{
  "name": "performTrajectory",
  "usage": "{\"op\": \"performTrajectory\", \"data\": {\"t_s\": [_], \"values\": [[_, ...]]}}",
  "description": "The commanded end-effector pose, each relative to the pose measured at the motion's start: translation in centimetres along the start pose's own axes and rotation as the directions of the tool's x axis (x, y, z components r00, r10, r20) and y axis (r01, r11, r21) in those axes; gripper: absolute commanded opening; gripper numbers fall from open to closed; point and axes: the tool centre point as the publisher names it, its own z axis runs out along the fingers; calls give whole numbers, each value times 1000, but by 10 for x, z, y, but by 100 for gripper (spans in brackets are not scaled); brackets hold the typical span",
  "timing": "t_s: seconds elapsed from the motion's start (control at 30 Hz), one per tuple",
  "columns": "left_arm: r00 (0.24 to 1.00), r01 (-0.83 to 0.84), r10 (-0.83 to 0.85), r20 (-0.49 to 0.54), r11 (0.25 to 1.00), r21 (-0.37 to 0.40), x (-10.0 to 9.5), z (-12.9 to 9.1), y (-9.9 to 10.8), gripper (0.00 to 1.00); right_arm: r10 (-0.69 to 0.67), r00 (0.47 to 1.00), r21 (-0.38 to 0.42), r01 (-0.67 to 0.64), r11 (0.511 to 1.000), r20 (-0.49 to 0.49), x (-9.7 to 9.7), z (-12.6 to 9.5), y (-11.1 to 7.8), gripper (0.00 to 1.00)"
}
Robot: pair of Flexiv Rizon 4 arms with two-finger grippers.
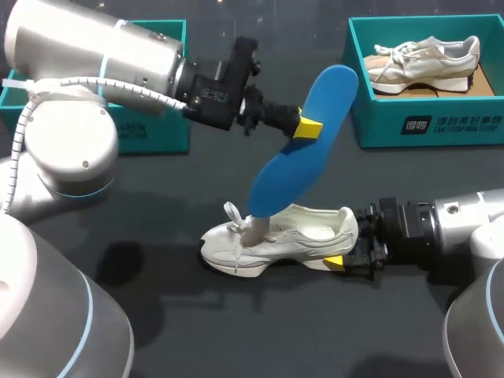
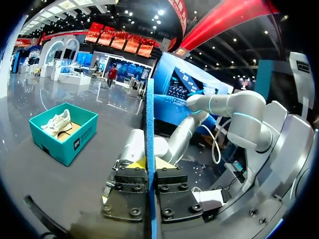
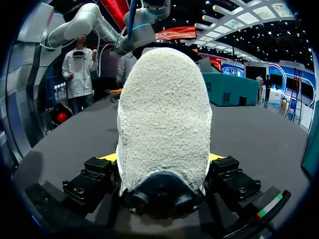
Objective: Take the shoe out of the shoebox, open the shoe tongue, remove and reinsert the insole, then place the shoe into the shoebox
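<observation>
Two arms are over the dark table [image 1: 157,228]. Behind the left arm stands a teal box [image 1: 157,130], partly hidden by it. The left gripper [image 1: 309,126] is clamped narrow on a blue insole [image 1: 303,142], gripping its long edge a little above the middle. From there the insole slants down and away from the fingers. In the left wrist view the insole [image 2: 149,149] shows only as a thin edge, pinched between the two fingers of the left gripper [image 2: 144,162].

Below this gripper a white shoe [image 1: 276,240] stands on the table. The low end of the insole hangs in the air above the shoe. The right gripper [image 1: 339,260] holds the shoe at the heel. In the right wrist view the heel [image 3: 164,114] fills the gap of the right gripper [image 3: 162,157], with a yellow tip against each side.

Well behind the right gripper is the open shoebox [image 1: 425,126] with a second shoe [image 1: 429,59] lying in it.
</observation>
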Motion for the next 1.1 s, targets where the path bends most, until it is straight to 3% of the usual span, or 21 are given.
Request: {"op": "performTrajectory", "data": {"t_s": [0.03,0.13,0.53,0.7,1.1], "values": [[999,32,-32,5,994,100,18,-30,16,0,1,1000,4,-1,1000,0,1,1,1,0],[996,86,-83,-29,988,128,29,-48,17,0,1,1000,4,-1,1000,0,1,1,1,0],[996,86,-83,-29,988,128,29,-48,17,0,1,1000,4,-1,1000,0,1,1,1,0],[990,140,-131,-56,968,208,38,-57,24,0,1,1000,4,-1,1000,0,1,1,1,0],[995,103,-99,-29,969,224,58,-70,28,0,1,1000,4,-1,1000,0,1,1,1,0]]}}
